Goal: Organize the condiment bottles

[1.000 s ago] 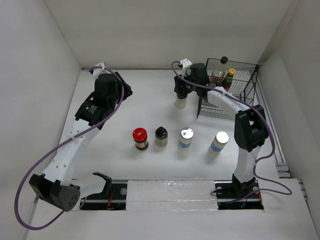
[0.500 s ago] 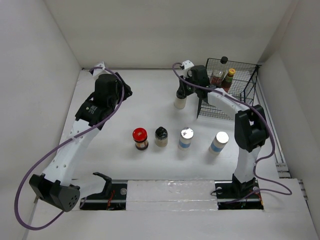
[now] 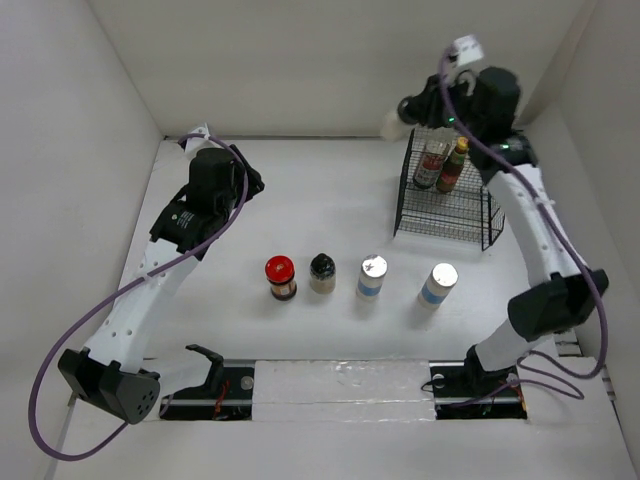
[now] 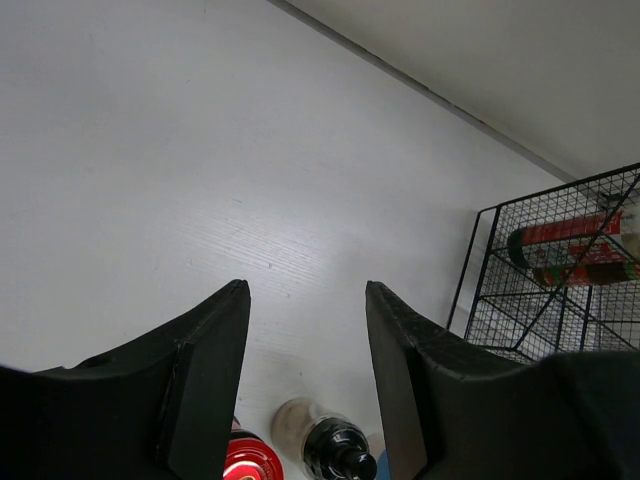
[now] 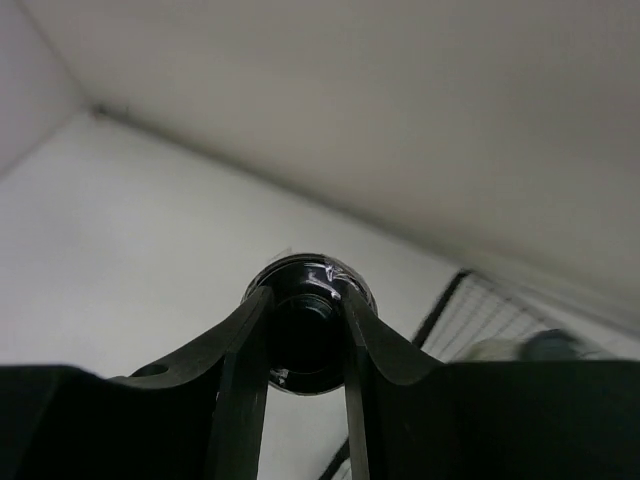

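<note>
Cream bottle [image 3: 393, 122] held off the table by the right gripper [image 5: 306, 300], whose fingers are closed narrowly on the bottle's black cap. In the top view the bottle lies tilted well off upright. Its long axis runs roughly left to right, with the cap toward the gripper and the cream body pointing left. It is seen against the back wall [image 3: 300, 60], just beyond the far left corner of the wire basket [image 3: 445, 215]. In the right wrist view the cap faces the camera and the body extends away behind it.

Two sauce bottles [image 3: 433, 160] [image 3: 456, 163] stand upright side by side in the far part of the basket.

On the table [image 3: 300, 200], near the arm bases, four containers stand upright in a row, each apart from the next. From left to right they are a red-lidded jar [image 3: 281, 277], a black-capped jar [image 3: 322, 271] and two silver-topped shakers [image 3: 372, 276] [image 3: 438, 285].

The left gripper [image 4: 305, 300] hangs over the bare left part of the table, fingers parted with nothing between them.

The table is white and matte, and it is enclosed by plain white walls at the back and on both sides.
</note>
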